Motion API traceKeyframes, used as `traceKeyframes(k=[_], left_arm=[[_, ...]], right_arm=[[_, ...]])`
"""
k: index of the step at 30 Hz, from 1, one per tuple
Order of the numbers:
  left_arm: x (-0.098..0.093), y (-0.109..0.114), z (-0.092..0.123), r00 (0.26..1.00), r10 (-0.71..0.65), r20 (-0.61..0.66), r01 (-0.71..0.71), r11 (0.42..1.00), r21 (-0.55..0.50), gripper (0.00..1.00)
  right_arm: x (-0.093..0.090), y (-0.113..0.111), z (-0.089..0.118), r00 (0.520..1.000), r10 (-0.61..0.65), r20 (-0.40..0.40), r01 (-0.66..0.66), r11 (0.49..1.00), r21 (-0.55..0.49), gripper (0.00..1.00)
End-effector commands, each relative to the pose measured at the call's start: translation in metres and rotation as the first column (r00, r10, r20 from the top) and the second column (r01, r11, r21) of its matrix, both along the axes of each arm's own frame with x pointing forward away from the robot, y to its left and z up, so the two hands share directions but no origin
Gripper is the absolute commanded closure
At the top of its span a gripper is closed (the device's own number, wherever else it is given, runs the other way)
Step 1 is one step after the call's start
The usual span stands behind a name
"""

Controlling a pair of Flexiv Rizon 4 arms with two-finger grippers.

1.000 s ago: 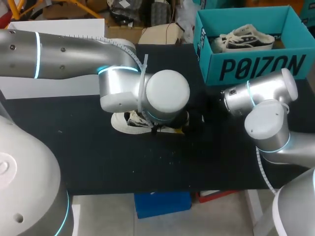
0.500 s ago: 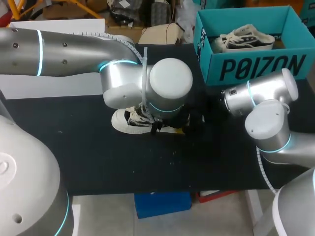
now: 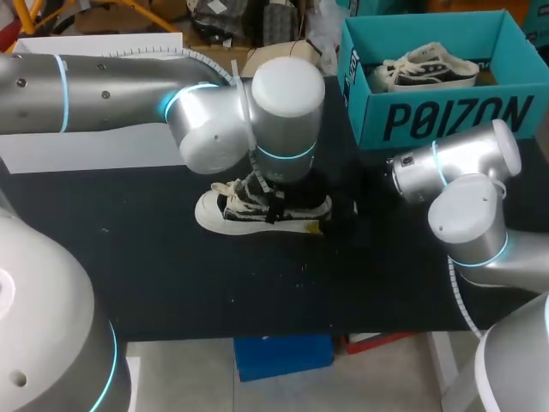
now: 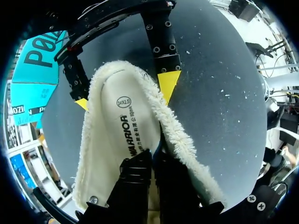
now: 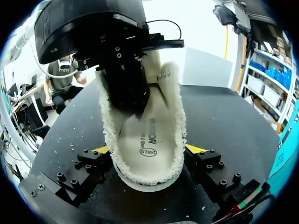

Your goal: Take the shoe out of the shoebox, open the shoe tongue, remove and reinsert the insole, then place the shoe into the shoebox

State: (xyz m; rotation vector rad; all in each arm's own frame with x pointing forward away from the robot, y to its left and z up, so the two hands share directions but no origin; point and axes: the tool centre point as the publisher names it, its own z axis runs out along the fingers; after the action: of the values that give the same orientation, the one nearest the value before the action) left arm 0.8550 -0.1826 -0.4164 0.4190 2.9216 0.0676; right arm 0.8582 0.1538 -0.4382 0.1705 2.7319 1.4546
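Cream fleece fringes the insole [image 4: 126,135], a long rounded pad whose smooth pale face carries small print. Partway along it, the left gripper [image 4: 152,161] pinches the pad, black fingers pressed close together on its two faces. At the insole's rounded end sits the right gripper [image 5: 148,149], yellow showing at either edge of the fringe; whether it clamps there I cannot tell. Well apart from the teal cardboard shoebox [image 3: 446,116], on the left arm's side of it, the laced black-and-white canvas shoe [image 3: 257,215] lies on its pale sole on the matte black table [image 3: 171,275]. A matching shoe [image 3: 425,67] rests inside the shoebox.
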Motion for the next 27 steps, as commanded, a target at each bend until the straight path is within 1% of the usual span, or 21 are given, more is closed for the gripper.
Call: traceKeyframes(k=[1,7,12,20,27], left_arm=[[0.000,0.001,0.012,1.000,0.006,-0.008,-0.006,1.000,-0.022,1.00],[0.000,0.005,0.029,1.000,0.022,-0.001,-0.022,0.999,-0.027,1.00],[-0.001,0.007,0.039,1.000,0.029,0.004,-0.028,0.999,-0.041,1.00],[-0.002,0.005,0.046,1.000,0.022,-0.008,-0.023,0.996,-0.084,1.00],[-0.002,0.005,0.052,1.000,0.027,-0.009,-0.028,0.996,-0.083,1.00]], right_arm=[[0.000,0.003,-0.002,1.000,0.001,-0.001,-0.001,1.000,-0.002,1.00],[0.000,0.003,-0.002,1.000,0.001,-0.001,-0.001,1.000,-0.002,1.00],[0.000,0.003,-0.002,1.000,0.001,-0.001,-0.001,1.000,-0.002,1.00],[0.000,0.003,-0.002,1.000,0.001,-0.001,-0.001,1.000,-0.002,1.00],[0.000,0.003,-0.002,1.000,0.001,-0.001,-0.001,1.000,-0.002,1.00]])
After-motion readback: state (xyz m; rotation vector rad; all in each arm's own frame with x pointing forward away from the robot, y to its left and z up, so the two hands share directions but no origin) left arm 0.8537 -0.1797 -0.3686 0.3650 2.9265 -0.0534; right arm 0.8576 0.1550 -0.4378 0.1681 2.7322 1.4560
